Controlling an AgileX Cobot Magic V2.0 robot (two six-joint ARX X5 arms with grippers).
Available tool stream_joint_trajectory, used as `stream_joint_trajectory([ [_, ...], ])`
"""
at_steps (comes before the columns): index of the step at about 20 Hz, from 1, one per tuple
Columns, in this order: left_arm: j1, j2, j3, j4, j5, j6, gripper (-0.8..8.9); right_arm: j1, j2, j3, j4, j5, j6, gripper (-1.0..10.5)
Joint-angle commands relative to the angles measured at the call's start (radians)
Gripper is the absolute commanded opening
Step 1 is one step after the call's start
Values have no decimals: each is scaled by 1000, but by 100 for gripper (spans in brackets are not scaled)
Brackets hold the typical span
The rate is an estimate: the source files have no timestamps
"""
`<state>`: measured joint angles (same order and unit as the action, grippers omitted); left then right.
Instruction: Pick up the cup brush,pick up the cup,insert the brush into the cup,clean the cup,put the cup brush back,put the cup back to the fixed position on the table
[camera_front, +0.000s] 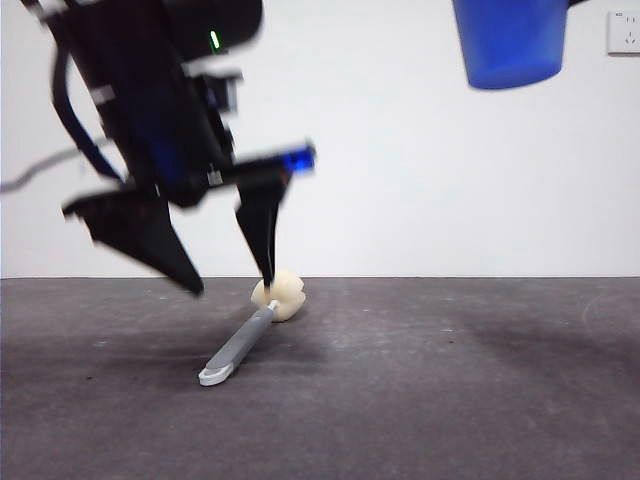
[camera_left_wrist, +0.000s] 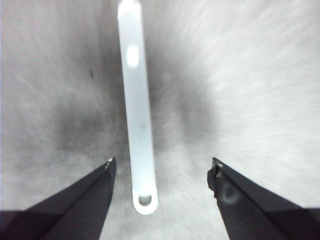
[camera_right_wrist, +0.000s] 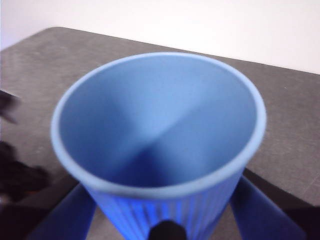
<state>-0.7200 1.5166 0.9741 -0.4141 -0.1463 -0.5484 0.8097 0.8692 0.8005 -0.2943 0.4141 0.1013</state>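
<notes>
Both grippers busy: left gripper (camera_front: 232, 285) spread above cup brush (camera_front: 243, 338), right gripper clasping cup (camera_front: 510, 42).

Front camera looks level across the table (camera_front: 450, 400) – both wrist cameras look down close, sharing it

cup brush (camera_front: 250, 328) on table (camera_front: 450, 400), cup (camera_front: 510, 40) above right

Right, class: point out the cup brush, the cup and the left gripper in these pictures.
cup brush (camera_front: 240, 344): front view, on its grey handle.
cup (camera_front: 510, 45): front view, on its blue wall.
left gripper (camera_left_wrist: 161, 170): left wrist view, midway between its open fingertips.
</notes>
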Motion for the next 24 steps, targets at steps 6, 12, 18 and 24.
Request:
stream_joint_trajectory([
  [6, -1, -372, -5, -165, 21, 126, 320, -131, 236, -92, 332, -163, -6, -13],
  [12, -1, -604, -5, -299, 22, 161, 319, -204, 423, -243, 674, -220, -56, -13],
  [18, -1, -691, -5, -373, 22, 161, 319, -322, 657, -252, 948, -341, -58, -13],
  [24, -1, -695, -5, -373, 18, 179, 319, -369, 828, -252, 1101, -413, -100, -13],
])
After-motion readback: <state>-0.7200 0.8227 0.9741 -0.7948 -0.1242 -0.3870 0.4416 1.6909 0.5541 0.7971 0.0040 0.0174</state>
